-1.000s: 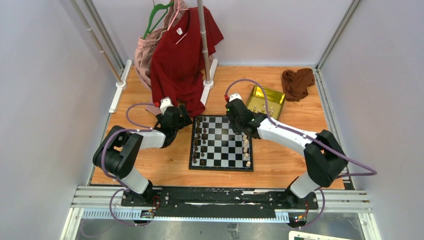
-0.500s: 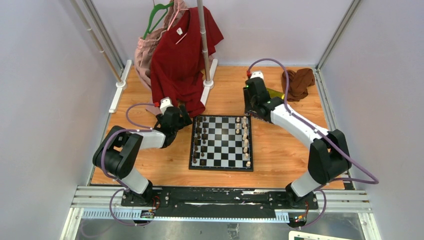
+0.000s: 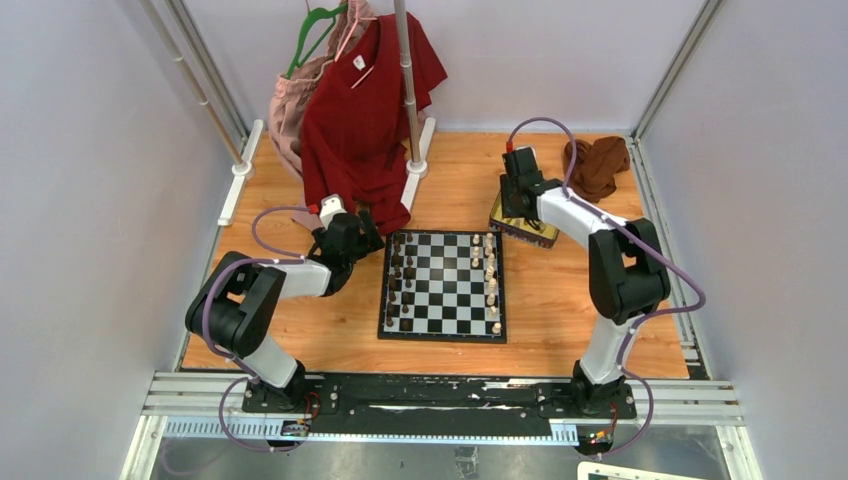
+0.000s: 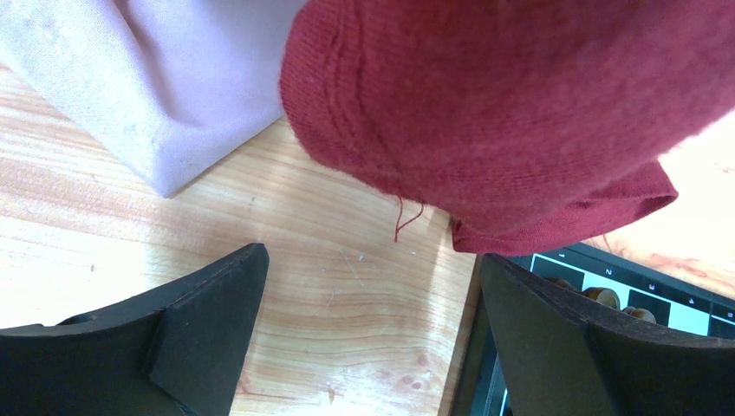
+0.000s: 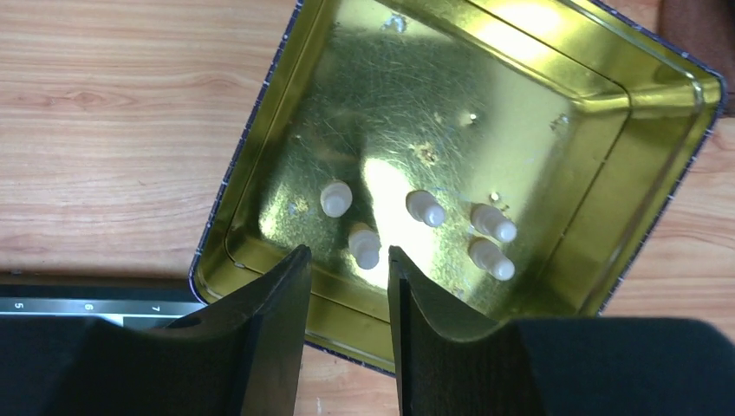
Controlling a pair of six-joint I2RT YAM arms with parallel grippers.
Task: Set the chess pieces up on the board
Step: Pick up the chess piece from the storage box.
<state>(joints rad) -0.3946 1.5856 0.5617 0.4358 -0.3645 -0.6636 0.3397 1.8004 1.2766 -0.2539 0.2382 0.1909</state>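
The board (image 3: 442,286) lies flat at the centre of the desk (image 3: 560,320). Dark pieces (image 3: 398,285) line its 9 o'clock edge and cream pieces (image 3: 491,280) its 3 o'clock edge. The left pincer (image 4: 373,286) sits at the board's 10 o'clock corner, jaws wide apart, nothing held, below the red garment (image 4: 520,113). The right pincer (image 5: 345,260), at 1 o'clock, is narrowly parted and empty, over the gold tin (image 5: 256,165), which contains five loose pieces (image 5: 365,245).

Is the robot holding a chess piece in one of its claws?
No, nothing is held. The left claw is open over the wooden table. The right claw is open and empty above the cream pieces in the gold tin.
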